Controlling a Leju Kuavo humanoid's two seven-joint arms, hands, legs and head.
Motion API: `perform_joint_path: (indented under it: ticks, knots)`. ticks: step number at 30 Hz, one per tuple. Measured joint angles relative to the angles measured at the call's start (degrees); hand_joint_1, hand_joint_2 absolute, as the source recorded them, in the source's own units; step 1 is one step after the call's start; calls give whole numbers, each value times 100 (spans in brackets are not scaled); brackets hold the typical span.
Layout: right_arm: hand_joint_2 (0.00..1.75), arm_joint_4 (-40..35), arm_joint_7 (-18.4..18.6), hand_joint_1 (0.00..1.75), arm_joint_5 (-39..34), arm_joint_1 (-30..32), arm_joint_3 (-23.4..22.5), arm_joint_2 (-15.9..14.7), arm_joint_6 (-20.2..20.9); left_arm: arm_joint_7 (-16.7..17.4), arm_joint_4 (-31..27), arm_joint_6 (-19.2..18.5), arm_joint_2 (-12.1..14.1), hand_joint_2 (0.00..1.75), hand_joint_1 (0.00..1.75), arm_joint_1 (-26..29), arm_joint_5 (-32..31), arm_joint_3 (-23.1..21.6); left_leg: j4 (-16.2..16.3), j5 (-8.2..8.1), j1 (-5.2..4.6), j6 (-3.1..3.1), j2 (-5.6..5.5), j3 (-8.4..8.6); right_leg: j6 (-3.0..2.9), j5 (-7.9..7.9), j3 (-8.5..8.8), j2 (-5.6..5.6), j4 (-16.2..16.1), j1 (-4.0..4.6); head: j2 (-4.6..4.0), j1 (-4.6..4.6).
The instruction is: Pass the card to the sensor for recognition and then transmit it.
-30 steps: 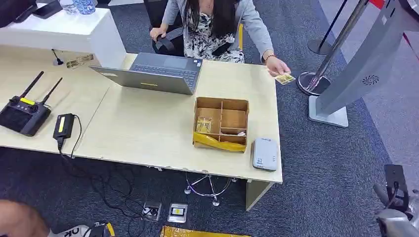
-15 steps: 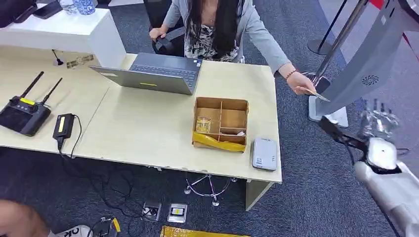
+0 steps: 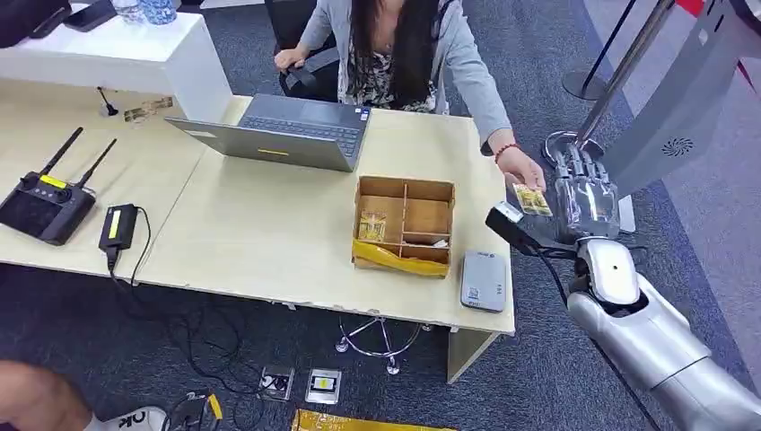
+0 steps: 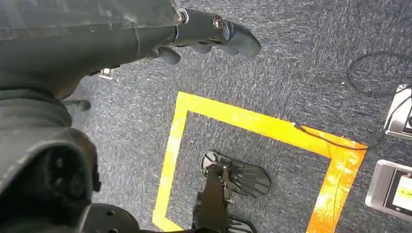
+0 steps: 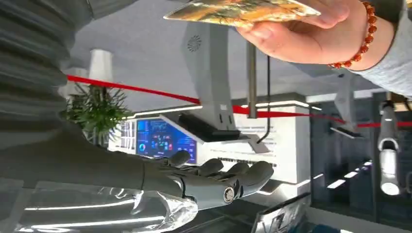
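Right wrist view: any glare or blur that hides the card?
Right wrist view: card sharp, cut by the frame edge, in the person's hand; bright strip lights behind, right hand dim but clear. Head view: card small, slightly soft.

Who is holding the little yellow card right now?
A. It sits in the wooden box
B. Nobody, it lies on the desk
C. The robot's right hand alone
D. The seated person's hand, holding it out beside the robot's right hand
D: the person's hand pinches the card beside the robot's right hand, whose fingers have not closed on it in the right wrist view.
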Motion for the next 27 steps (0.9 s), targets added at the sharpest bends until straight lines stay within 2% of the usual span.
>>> perform_joint_path:
  ticks: [7,14,15,27]
  knots:
    - [175,-136,-109,0,-186,105,29,79,-28,0,0,26,-9,0,0,0,-2,0,0,0,1,0,0,1,0,0,-1,0,0,1,0,0]
    - [175,-136,-197,0,-328,279,29,129,-229,-125,0,151,-15,0,0,-7,0,0,0,0,1,0,0,0,0,0,-2,2,0,1,0,-2]
    - [175,-136,-208,175,-339,302,29,133,-238,-125,0,144,-15,0,0,-8,0,0,0,0,1,0,0,0,0,0,-2,2,0,1,0,0]
    - [175,-227,-347,175,-496,447,9,188,-420,-96,0,122,-22,0,0,-2,22,0,0,0,1,0,0,0,0,0,-2,2,0,1,0,0]
